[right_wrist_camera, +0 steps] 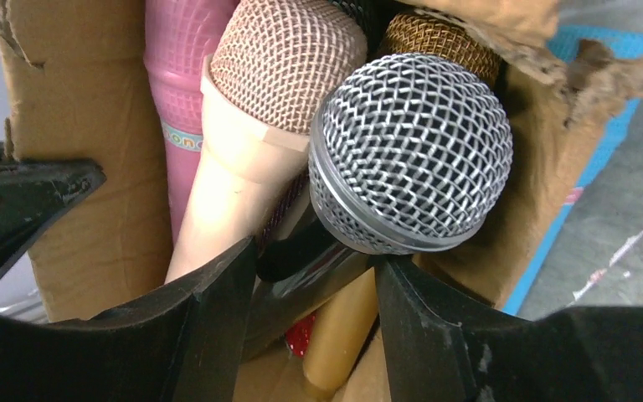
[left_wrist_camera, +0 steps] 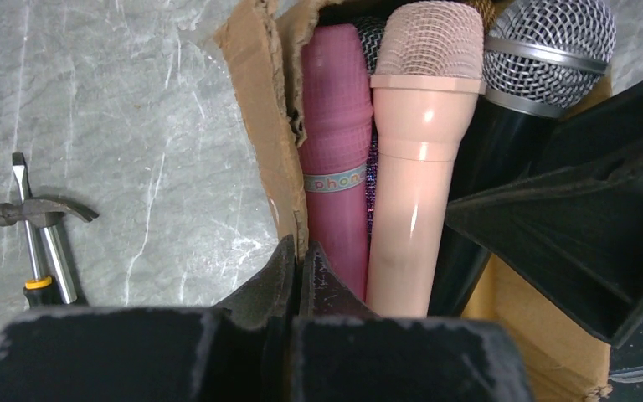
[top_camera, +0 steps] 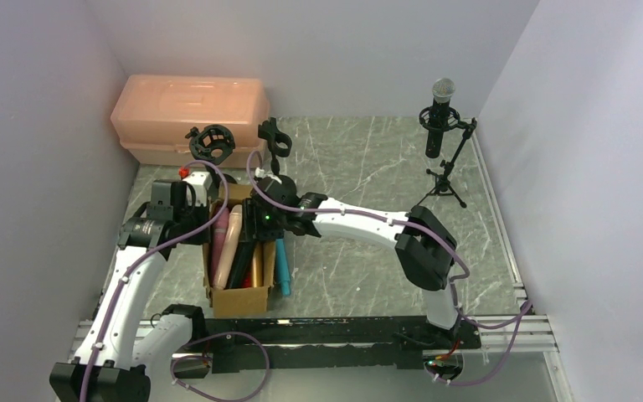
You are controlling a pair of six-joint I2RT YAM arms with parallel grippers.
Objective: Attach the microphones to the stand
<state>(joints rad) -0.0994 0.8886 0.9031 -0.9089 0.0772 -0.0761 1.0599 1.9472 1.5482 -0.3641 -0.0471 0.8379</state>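
A cardboard box holds several microphones: pink, peach, gold, and a black one with a silver mesh head. My right gripper is in the box, its fingers closing on the black microphone's neck just under the head. My left gripper is shut on the box's left wall. A teal microphone lies beside the box on the right. A tripod stand at the back right holds another black microphone.
Two empty black microphone clips stand behind the box. An orange plastic case sits at the back left. A hammer and a screwdriver lie on the marble table left of the box.
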